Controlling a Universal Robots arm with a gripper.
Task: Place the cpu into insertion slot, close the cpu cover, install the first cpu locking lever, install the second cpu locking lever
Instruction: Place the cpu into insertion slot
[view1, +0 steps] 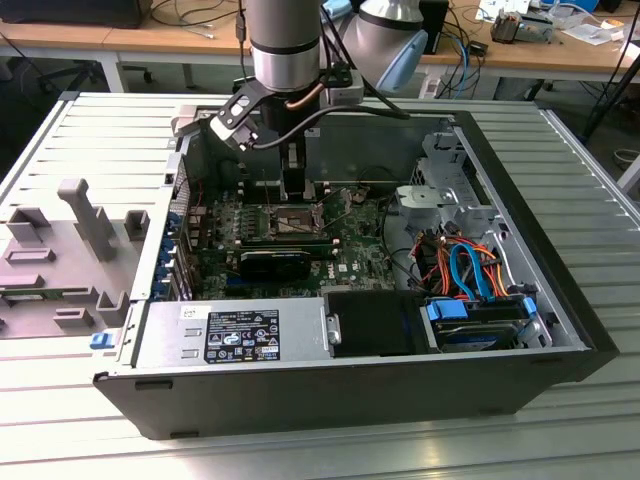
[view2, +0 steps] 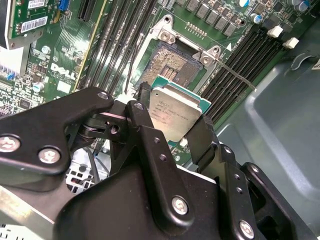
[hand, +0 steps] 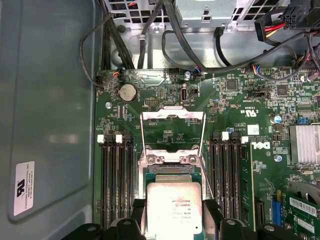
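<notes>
End effector (view2: 172, 126) is pinching the cpu (view2: 176, 111) above the insertion slot (view2: 172, 67); first wrist view's showing the cpu cover (hand: 172, 115) flipped up.

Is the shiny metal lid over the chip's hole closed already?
No, the cpu cover stands flipped up, and the gripper holds the cpu above the bare insertion slot.

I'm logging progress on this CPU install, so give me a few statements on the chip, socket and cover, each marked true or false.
1. The gripper is shut on the cpu. True.
2. The cpu sits in the insertion slot. False: it is held clear of the slot, whose contacts lie bare.
3. The cpu cover is closed. False: it stands flipped open.
4. The cpu's silver metal top shows in both wrist views. True.
</notes>
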